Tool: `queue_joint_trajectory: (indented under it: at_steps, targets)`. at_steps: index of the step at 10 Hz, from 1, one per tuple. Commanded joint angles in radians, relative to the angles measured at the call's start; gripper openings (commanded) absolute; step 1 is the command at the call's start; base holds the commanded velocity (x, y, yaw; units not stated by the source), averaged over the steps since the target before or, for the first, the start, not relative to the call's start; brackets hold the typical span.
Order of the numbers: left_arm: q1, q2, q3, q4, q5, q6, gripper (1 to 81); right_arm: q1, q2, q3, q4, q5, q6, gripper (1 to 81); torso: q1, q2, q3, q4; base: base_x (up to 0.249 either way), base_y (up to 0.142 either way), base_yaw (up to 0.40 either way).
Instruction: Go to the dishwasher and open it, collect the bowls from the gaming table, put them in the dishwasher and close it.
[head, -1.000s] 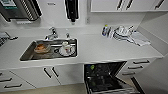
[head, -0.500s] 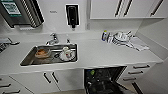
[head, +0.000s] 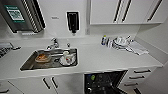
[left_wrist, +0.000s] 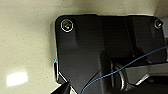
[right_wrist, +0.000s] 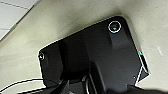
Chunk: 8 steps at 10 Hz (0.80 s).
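The dishwasher (head: 105, 82) is sitting built in under the white countertop, to the right of the sink, between white cabinet doors on its left and a stack of drawers on its right; it is standing open, its dark interior showing with racks inside; a small lime green bowl (head: 93, 77) is lying in the upper rack near the left side of the opening; the rest of the load is too blurred to make out.
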Motion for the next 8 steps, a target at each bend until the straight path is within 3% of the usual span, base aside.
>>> queue_joint_trajectory:
  at_steps: [1,6,8]
  targets:
    - [-0.011,-0.015,0.001,0.042,0.061,-0.049,81.1,0.020,-0.010,-0.007,-0.032,-0.039,-0.003,81.1,0.063,-0.097,0.000,0.000,0.000,0.000,0.000]
    - [-0.011,-0.012,-0.008,0.042,0.061,-0.049,81.1,0.017,0.015,-0.037,-0.035,-0.047,-0.003,81.1,0.175,-0.276,0.001,0.000,0.000,0.000,0.000]
    - [-0.011,-0.010,-0.008,0.042,0.062,-0.049,81.1,0.018,0.015,-0.039,-0.035,-0.047,-0.003,81.1,0.218,-0.346,-0.097,0.000,0.000,0.000,0.000]
